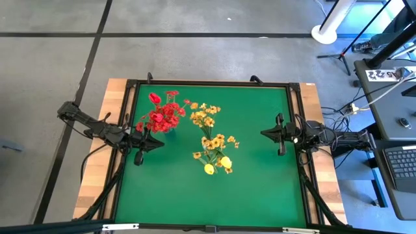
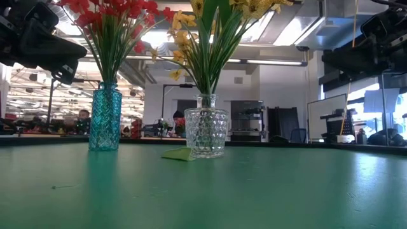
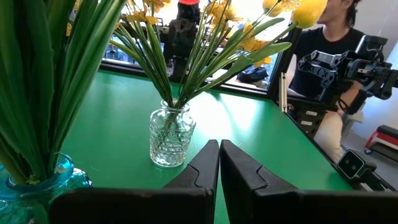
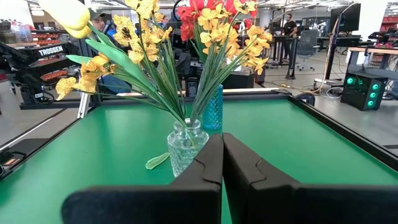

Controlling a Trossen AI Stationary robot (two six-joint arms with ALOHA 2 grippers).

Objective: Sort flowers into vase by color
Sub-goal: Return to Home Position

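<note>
Red flowers (image 1: 162, 116) are standing in the blue vase (image 2: 105, 119), yellow flowers (image 1: 211, 140) in the clear vase (image 2: 205, 132). Both are sitting closed, empty: left gripper (image 1: 155, 143) beside the blue vase, right gripper (image 1: 266, 133) well apart

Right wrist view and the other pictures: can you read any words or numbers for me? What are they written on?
"TROSSEN": white letters on a dark machine part beyond the table, right wrist view.
No writing shows on the blue vase or the clear vase.
</note>
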